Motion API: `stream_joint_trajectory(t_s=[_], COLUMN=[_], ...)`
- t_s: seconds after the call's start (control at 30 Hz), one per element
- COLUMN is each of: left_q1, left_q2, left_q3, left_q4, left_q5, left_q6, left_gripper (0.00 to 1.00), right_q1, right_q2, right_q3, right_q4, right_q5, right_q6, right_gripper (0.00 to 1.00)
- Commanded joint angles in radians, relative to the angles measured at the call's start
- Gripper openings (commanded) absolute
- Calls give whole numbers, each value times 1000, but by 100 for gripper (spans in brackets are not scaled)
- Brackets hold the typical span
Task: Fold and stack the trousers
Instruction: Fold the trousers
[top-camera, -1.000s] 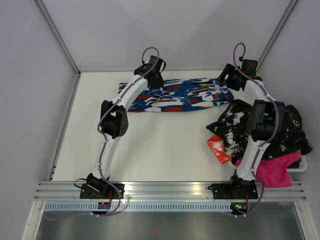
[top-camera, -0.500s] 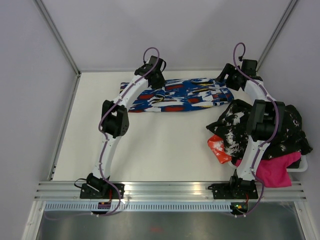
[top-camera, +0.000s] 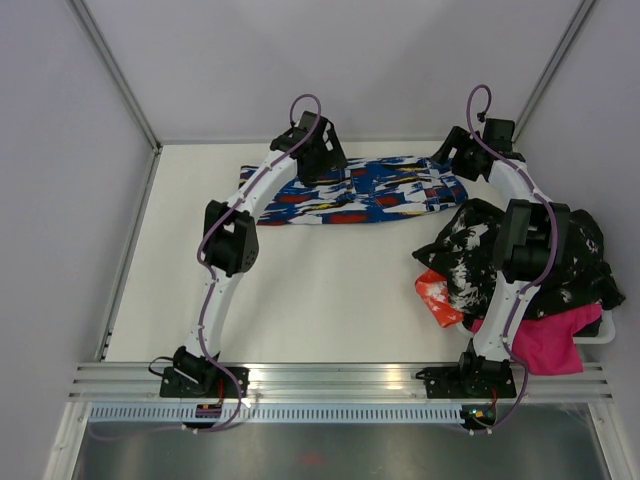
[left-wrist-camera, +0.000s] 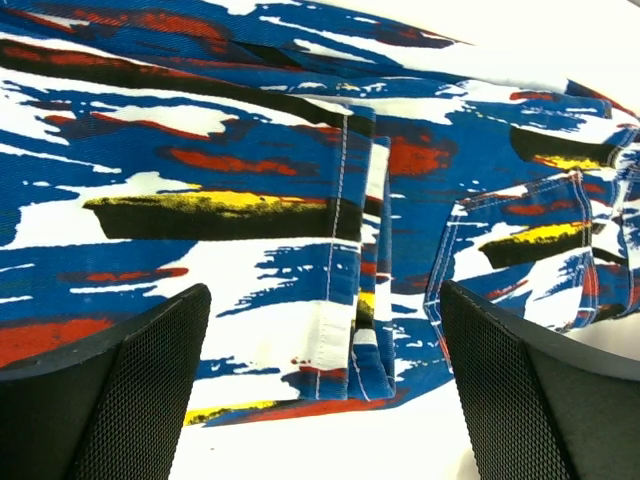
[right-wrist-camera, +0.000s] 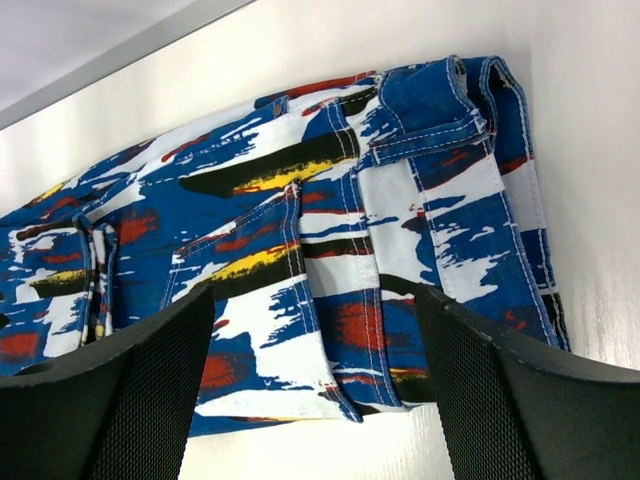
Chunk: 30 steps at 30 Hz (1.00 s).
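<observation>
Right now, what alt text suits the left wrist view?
Blue trousers splashed white, red, black and yellow fill the frame, lying on a white table. The left gripper hangs open over them, holding nothing.

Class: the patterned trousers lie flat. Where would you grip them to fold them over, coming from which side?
Probably the waistband at the right end of the trousers, coming from the right. Its thick stitched edge lies flat and exposed just beneath the open right gripper, so one pinch should catch every layer.

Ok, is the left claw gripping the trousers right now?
No: in the left wrist view the left claw stands wide open over the trousers, with no fabric pinched in it.
</observation>
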Motion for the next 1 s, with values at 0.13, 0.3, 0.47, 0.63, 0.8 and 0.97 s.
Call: stream_joint_trajectory(t_s=[0.13, 0.3, 0.47, 0.63, 0.8, 0.97], left_q1=[21, 152, 270, 389, 470, 473], left_q2=[-198, -319, -400, -423, -408, -365], left_q3=[-73, -301, -518, -639, -714, -711], left_q4=[52, 121, 172, 228, 296, 310], left_q5=[-49, 18, 58, 177, 247, 307], left_q6=[80, 78, 182, 248, 357, 416], left_gripper=[100, 96, 95, 94, 94, 95], right_q1=[33, 183, 352, 478, 561, 570], right_q2=[-18, 6, 81, 179, 305, 356], right_q3=[16, 112, 221, 327, 393, 285], right_q4=[52, 28, -18, -49, -114, -157], right_q5=[-66, -88, -127, -152, -68, 119], right_q6=[-28, -59, -106, -162, -171, -148], right_gripper=[87, 86, 78, 38, 6, 0])
